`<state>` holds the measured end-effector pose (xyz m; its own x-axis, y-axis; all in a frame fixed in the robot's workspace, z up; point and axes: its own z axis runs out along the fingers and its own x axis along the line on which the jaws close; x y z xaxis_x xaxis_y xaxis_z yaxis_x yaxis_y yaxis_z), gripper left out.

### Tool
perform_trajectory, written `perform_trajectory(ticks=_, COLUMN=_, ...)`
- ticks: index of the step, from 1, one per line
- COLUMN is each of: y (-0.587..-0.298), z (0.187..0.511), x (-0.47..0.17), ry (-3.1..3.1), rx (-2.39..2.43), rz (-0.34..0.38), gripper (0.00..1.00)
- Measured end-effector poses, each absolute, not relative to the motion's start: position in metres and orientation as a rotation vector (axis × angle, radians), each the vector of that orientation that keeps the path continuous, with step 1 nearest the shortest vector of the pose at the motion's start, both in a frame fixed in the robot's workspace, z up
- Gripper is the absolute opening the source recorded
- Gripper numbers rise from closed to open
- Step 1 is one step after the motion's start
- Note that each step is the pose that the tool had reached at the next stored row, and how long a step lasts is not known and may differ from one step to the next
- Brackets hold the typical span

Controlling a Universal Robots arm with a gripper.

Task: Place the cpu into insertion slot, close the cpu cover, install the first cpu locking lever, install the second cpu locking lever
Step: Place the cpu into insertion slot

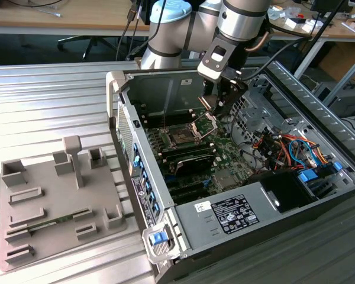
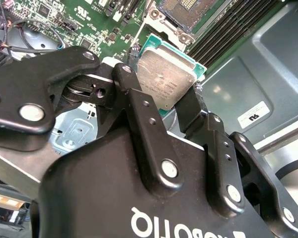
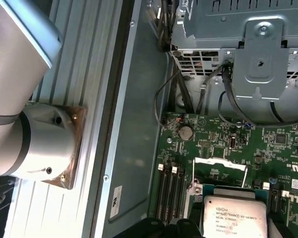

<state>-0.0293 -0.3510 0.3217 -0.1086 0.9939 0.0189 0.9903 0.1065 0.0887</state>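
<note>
I hold the cpu, a small flat square chip with a dull silvery metal top and a thin green rim. It is pinched by its edges between the black, bolted metal fingers of my gripper. It hangs over the green circuit board, near the dark square insertion slot but not yet in it.

My worry is the grip: smooth metal on thin, hard edges, so the chip could tilt or slip. If it lands crooked, I judge the slot's fine contacts could bend. The cpu cover, a thin silvery metal frame, stands just beside the slot, and my broad fingers might clip it. The case walls are plain grey sheet metal.
</note>
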Motion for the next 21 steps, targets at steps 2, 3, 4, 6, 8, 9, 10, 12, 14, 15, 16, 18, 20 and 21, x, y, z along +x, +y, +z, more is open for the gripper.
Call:
perform_trajectory(ticks=2, y=-0.3510, z=0.3217, x=-0.0293, ry=2.298, rx=2.072, rz=0.122, gripper=0.55)
perform_trajectory(ticks=3, y=-0.3510, z=0.3216, x=-0.0292, ry=2.295, rx=2.075, rz=0.122, gripper=0.55)
perform_trajectory(ticks=4, y=-0.3510, z=0.3216, x=-0.0293, ry=2.294, rx=2.076, rz=0.122, gripper=0.55)
perform_trajectory(ticks=6, y=-0.3510, z=0.3216, x=-0.0292, ry=2.290, rx=2.080, rz=0.121, gripper=0.55)
perform_trajectory(ticks=8, y=-0.3510, z=0.3216, x=-0.0292, ry=2.287, rx=2.083, rz=0.121, gripper=0.55)
perform_trajectory(ticks=9, y=-0.3510, z=0.3216, x=-0.0292, ry=2.285, rx=2.085, rz=0.121, gripper=0.55)
perform_trajectory(ticks=10, y=-0.3510, z=0.3216, x=-0.0293, ry=2.284, rx=2.087, rz=0.121, gripper=0.55)
perform_trajectory(ticks=12, y=-0.3510, z=0.3216, x=-0.0293, ry=2.281, rx=2.089, rz=0.121, gripper=0.55)
perform_trajectory(ticks=14, y=-0.3510, z=0.3215, x=-0.0293, ry=2.278, rx=2.092, rz=0.121, gripper=0.55)
perform_trajectory(ticks=15, y=-0.3510, z=0.3215, x=-0.0293, ry=2.277, rx=2.093, rz=0.121, gripper=0.55)
perform_trajectory(ticks=16, y=-0.3510, z=0.3215, x=-0.0292, ry=2.275, rx=2.095, rz=0.121, gripper=0.55)
perform_trajectory(ticks=18, y=-0.3510, z=0.3215, x=-0.0293, ry=2.272, rx=2.098, rz=0.121, gripper=0.55)
perform_trajectory(ticks=20, y=-0.3510, z=0.3215, x=-0.0293, ry=2.269, rx=2.102, rz=0.121, gripper=0.55)
perform_trajectory(ticks=21, y=-0.3510, z=0.3215, x=-0.0292, ry=2.266, rx=2.104, rz=0.121, gripper=0.55)
